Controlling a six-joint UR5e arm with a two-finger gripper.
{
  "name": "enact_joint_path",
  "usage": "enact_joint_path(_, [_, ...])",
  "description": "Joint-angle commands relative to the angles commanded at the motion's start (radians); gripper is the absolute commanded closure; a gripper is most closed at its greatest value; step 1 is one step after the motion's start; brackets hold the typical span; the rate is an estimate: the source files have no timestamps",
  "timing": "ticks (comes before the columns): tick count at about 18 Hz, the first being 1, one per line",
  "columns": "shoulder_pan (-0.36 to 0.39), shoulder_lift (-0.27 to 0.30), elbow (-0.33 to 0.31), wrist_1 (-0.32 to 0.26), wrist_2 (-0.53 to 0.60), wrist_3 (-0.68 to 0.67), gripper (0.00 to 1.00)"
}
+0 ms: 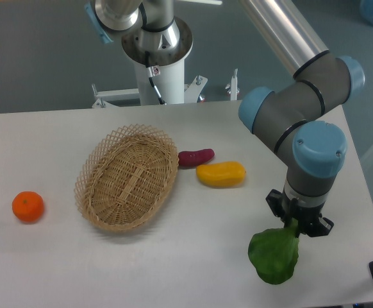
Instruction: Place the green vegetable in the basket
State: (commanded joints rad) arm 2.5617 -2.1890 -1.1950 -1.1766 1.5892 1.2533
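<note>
Hanging nearest the camera, one green vegetable point(273, 255) sits at the table's point(193, 256) five o'clock, its stalk end pinched in the closed gripper point(293, 227); the fingers are visible above the leaves. One basket point(127, 176) lies left of centre, well apart. One orange point(27, 206) at nine o'clock. One yellow vegetable point(220, 174) and one dark red vegetable point(195, 156) lie beside the basket's three o'clock rim. No writing legible.

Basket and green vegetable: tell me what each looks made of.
The basket looks like woven wicker, light tan and matte, with visible strands and an open lattice rim. The green vegetable, under the end effector, looks like smooth moulded plastic or rubber, evenly bright green with a faint sheen; which one isn't clear.
</note>
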Motion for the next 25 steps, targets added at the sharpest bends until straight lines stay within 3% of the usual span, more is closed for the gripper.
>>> enact_joint_path(21, [-0.002, 0.006, -0.012, 0.005, -0.014, -0.006, 0.67])
enact_joint_path(25, [-0.008, 0.041, -0.072, 0.011, -0.012, -0.009, 0.68])
